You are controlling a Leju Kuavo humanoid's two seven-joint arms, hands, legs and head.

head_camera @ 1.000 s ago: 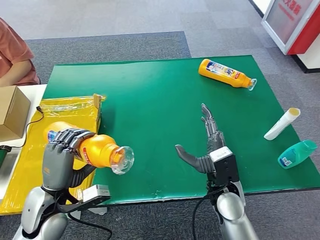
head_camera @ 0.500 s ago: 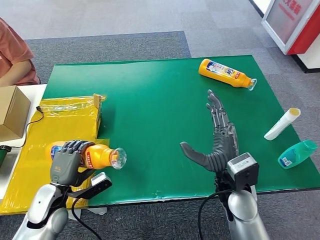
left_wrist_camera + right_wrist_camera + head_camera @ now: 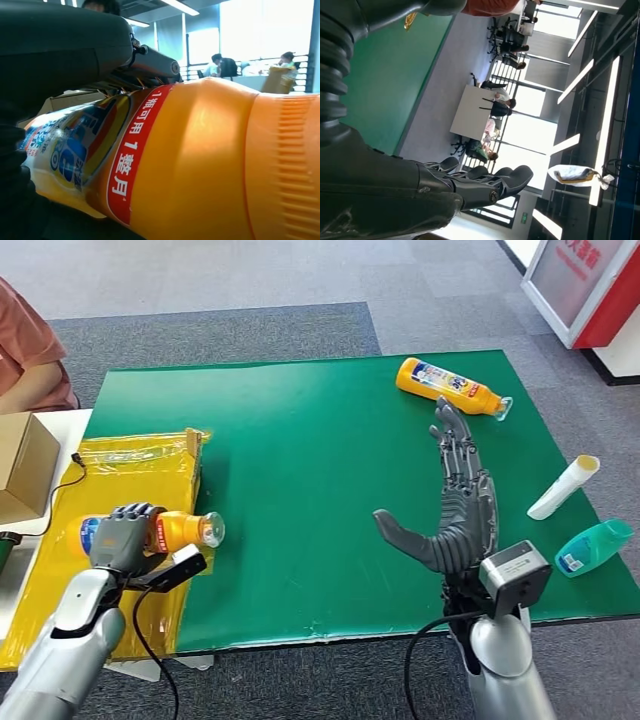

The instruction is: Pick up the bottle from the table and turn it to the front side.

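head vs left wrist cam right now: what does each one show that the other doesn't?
Head view alone: the green table, the right hand spread open above it, a second orange bottle lying near the far edge, a white tube, a teal bottle and the yellow bag.

Left wrist view alone: the label's red band with white characters close up, and people seated far behind.

Both: the orange bottle held on its side in the left hand.

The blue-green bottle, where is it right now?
In the head view the blue-green bottle lies on its side at the green table's right edge, just below the white tube.
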